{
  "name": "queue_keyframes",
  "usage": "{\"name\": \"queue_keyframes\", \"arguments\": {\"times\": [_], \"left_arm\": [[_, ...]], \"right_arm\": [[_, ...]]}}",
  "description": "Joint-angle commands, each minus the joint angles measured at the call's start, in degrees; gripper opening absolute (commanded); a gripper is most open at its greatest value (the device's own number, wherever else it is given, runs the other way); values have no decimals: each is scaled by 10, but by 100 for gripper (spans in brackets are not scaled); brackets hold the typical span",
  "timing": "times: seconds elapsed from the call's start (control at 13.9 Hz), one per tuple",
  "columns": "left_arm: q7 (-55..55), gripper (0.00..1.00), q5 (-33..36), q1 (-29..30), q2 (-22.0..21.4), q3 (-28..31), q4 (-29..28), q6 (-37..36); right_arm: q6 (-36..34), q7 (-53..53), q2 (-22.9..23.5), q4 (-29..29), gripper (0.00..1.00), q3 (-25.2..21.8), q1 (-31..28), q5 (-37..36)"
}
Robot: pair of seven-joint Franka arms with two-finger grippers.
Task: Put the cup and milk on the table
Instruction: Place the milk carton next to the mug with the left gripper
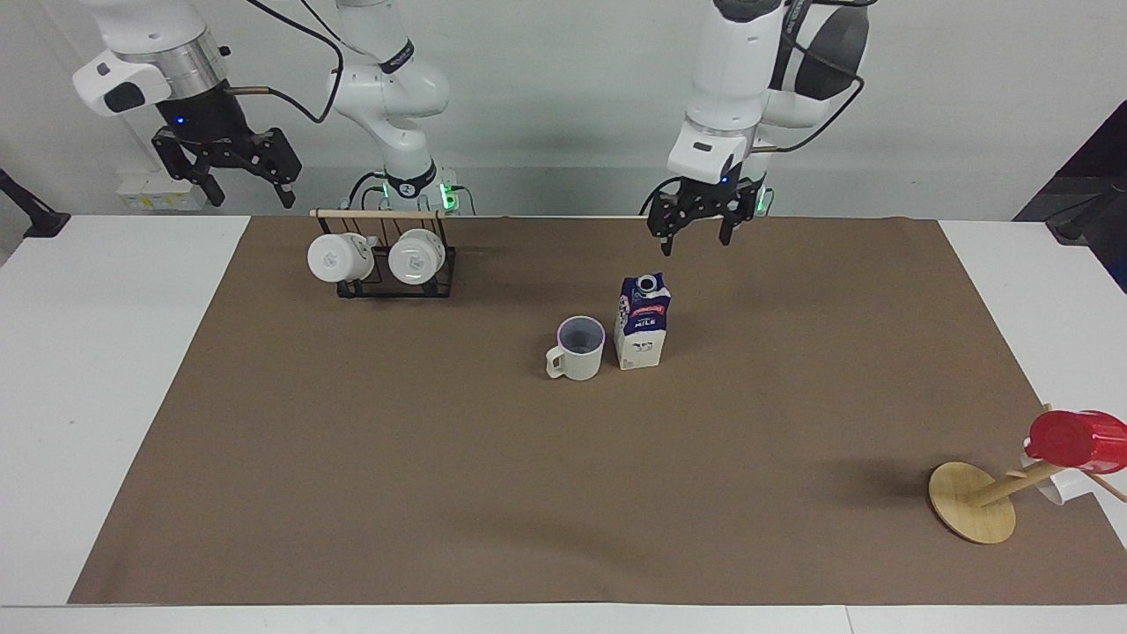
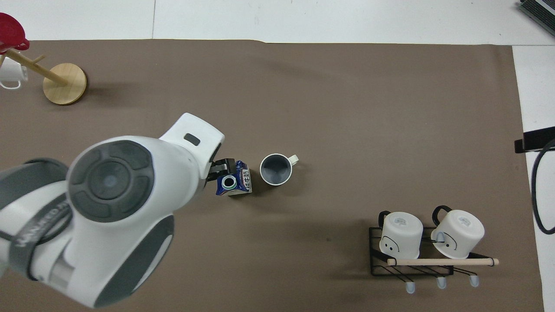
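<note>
Since both items stand upright on the surface (image 1: pixel 264 440), milk (image 1: pixel 642 321) just beside cup (image 1: pixel 580 347), only withdrawal probably remains: the left hand (image 1: pixel 697 231) hangs spread and empty above the mat, the right hand (image 1: pixel 231 173) likewise spread, empty, waiting.

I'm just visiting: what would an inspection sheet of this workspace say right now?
Surface: white table under a brown mat.
Job's things: cup and milk upright, side by side on the mat.
Clutter: wire rack holding two white mugs; wooden stand with a red cup.
Claws: left claw open, raised above the mat; right claw open, raised off the table's end.
Cables: black cables along both arms.
Surroundings: plain grey wall.
</note>
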Motion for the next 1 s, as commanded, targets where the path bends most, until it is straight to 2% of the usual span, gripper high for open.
{"name": "queue_keyframes", "arguments": {"times": [0.0,0.14,0.5,0.93], "left_arm": [[114,100,-19,74,-17,-1,29,-61],[172,100,-28,119,-26,-1,39,-89],[260,100,-28,172,-27,3,69,-131],[287,100,-39,186,-27,20,73,-138]], "right_arm": [[22,-10,-26,-35,100,3,2,-10],[13,-10,-22,-28,100,6,4,-10],[-18,-9,-13,-9,100,8,5,-21],[-17,6,-20,-18,100,14,5,-30]]}}
